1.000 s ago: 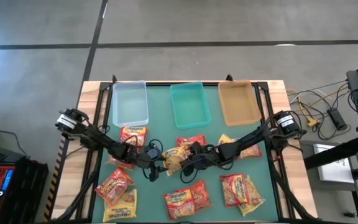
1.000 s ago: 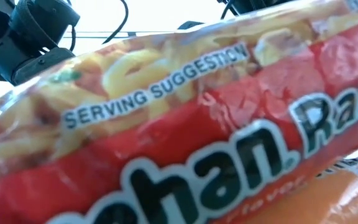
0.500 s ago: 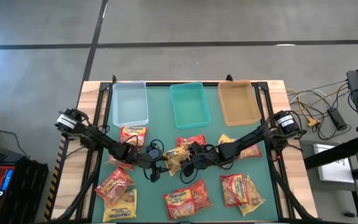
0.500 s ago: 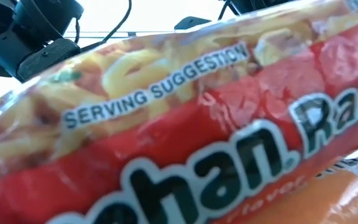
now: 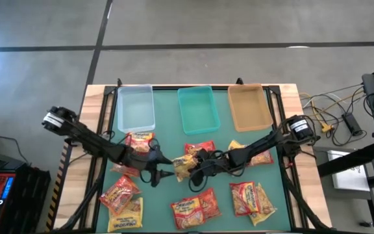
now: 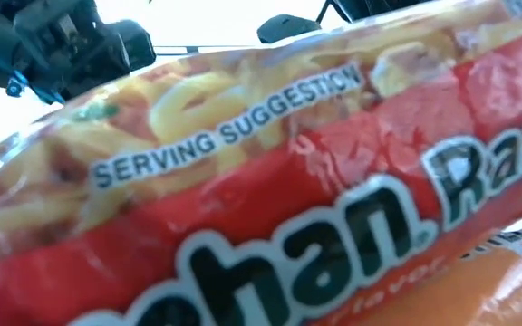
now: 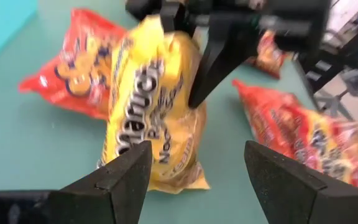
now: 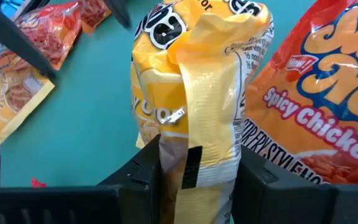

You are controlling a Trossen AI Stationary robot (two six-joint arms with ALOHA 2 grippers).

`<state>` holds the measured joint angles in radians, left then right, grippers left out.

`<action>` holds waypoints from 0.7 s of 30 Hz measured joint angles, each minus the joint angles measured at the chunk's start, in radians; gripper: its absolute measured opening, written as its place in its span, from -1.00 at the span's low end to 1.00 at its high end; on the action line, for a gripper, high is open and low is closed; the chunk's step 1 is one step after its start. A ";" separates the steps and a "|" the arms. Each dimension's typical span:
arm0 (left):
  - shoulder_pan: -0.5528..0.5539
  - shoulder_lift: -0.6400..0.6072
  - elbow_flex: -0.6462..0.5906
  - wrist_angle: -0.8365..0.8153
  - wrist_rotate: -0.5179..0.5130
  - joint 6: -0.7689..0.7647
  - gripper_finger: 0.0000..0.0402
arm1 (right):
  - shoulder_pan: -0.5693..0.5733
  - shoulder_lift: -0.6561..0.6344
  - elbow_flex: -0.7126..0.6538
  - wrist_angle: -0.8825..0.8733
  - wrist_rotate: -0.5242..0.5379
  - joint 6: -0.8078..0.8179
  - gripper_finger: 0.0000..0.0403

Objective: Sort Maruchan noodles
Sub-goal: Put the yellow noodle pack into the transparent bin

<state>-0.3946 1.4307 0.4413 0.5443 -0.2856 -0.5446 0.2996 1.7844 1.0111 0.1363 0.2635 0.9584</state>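
A yellow noodle packet [image 5: 180,166] lies mid-table on the green mat, next to a spicy-chicken orange packet [image 8: 316,106]. My right gripper [image 8: 201,165] reaches in from the right and is shut on the yellow packet. My left gripper [image 7: 197,168] stands open just left of the packet, its fingers [image 7: 120,180] short of it and touching nothing. In the high view the left gripper [image 5: 153,171] and the right gripper [image 5: 192,170] face each other across the packet. Red, orange and yellow packets [image 5: 193,208] lie flat around them. My right gripper pinches the yellow packet near its end toward the table's right [image 8: 185,149], one finger on each side of the crinkled wrapper. The fingers slant down from the table's right. The packet's other end [image 7: 166,177] lies on the mat.
Clear [image 5: 136,107], teal [image 5: 197,109] and tan [image 5: 249,107] trays stand in a row at the far edge. A red packet [image 6: 288,199] right in front of the low camera fills that view. More packets lie at the near left [image 5: 119,192] and near right [image 5: 252,198].
My left arm has risen. The right arm and the packet have stayed where they were.
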 joint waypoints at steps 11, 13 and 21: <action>-0.001 -0.160 -0.043 -0.051 0.015 0.066 0.20 | -0.001 -0.115 -0.002 -0.057 -0.011 -0.206 -0.44; -0.001 -0.167 -0.044 -0.057 0.015 0.066 0.20 | -0.009 -0.150 -0.002 -0.070 -0.004 -0.259 -0.44; 0.011 -0.174 -0.044 -0.062 -0.042 0.118 0.20 | -0.115 -0.307 -0.002 -0.182 0.135 -0.477 -0.44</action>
<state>-0.3838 1.2572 0.3977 0.4820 -0.3272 -0.4269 0.1842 1.4774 1.0091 -0.0453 0.3987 0.4817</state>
